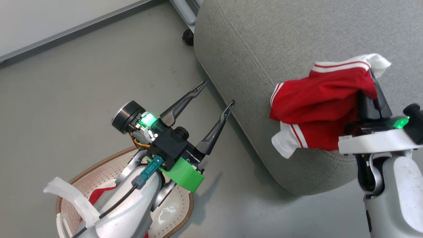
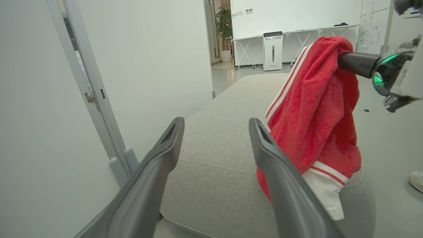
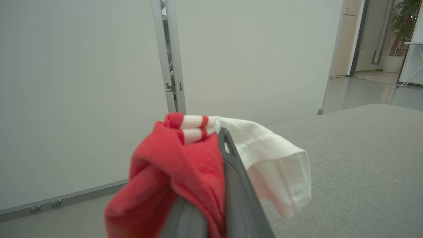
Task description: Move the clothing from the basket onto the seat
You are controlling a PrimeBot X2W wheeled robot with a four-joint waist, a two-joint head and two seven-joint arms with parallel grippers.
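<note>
A red garment of the clothing (image 1: 320, 105), with white striped cuffs, hangs from my right gripper (image 1: 371, 74), which is shut on it just above the near corner of the grey seat (image 1: 281, 43). In the right wrist view the garment (image 3: 185, 165) drapes over the right gripper (image 3: 218, 138), hiding one finger. My left gripper (image 1: 219, 92) is open and empty, above the floor between the seat and the basket (image 1: 109, 158). More red cloth (image 1: 99, 195) lies in the basket, partly hidden by my left arm. The left wrist view shows the left gripper (image 2: 216, 124) facing the hanging garment (image 2: 314, 115) and the seat (image 2: 218, 142).
A white partition wall with a metal post (image 2: 99, 109) stands left of the seat, and a black caster (image 1: 188, 37) sits at its foot. A shoe (image 2: 417, 180) shows on the floor at the right. Bare grey floor (image 1: 99, 82) lies between the basket and the seat.
</note>
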